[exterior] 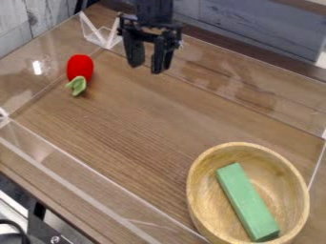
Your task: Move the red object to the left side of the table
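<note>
One red object (80, 67) lies on the desk (152, 133) near its far left corner, close to the clear wall, well apart from the wooden bowl (250, 195) and the green block (246, 200) inside it at near right. It looks like a small toy strawberry: judged light, smooth, probably rigid plastic, liable to roll or slip when pinched. The best hold appears to be across the rounded red body at its widest part, clear of the leafy end. Its long axis runs from the far red end to the green leaves, which point toward the near left. The claw (147, 55) hangs to its right, touching nothing, fingers partly spread and empty
</note>
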Robot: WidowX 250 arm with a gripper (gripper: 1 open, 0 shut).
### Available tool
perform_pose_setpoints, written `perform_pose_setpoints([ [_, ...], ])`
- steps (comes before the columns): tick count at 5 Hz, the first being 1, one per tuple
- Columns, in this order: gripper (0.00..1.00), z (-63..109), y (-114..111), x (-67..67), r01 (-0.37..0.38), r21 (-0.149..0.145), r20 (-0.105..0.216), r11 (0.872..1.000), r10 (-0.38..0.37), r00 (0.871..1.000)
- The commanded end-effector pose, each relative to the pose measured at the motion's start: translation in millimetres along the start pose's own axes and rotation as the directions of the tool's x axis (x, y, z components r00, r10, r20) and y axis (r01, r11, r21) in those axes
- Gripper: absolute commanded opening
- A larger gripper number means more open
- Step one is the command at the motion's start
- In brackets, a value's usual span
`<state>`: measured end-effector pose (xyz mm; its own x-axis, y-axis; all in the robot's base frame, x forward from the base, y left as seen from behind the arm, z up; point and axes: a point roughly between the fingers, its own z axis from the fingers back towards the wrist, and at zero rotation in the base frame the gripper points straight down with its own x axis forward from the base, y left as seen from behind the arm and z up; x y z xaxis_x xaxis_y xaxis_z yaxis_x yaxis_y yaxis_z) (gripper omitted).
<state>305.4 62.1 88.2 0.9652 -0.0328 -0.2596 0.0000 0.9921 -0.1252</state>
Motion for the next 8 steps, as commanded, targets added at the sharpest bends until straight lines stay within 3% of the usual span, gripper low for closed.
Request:
perform_pose_setpoints([
  [1,1.0,1.2,-8,2.9,0.012,0.041,0.044,0.999,-0.014,0.999],
  [3,1.0,29.8,12,-11.5,-0.112,0.036,0.094,0.993,0.108,0.99],
  [4,1.0,39.8,25,-9.1,-0.148,0.039,0.128,0.988,0.142,0.982],
  [5,1.0,36.7,23,-8.8,-0.147,0.05,0.139,0.988,0.139,0.98],
  [7,1.0,12.5,-18,-2.1,-0.005,0.101,0.137,0.995,-0.009,0.99],
  [8,1.0,14.5,-32,5.7,-0.02,0.11,0.153,0.994,0.003,0.988],
])
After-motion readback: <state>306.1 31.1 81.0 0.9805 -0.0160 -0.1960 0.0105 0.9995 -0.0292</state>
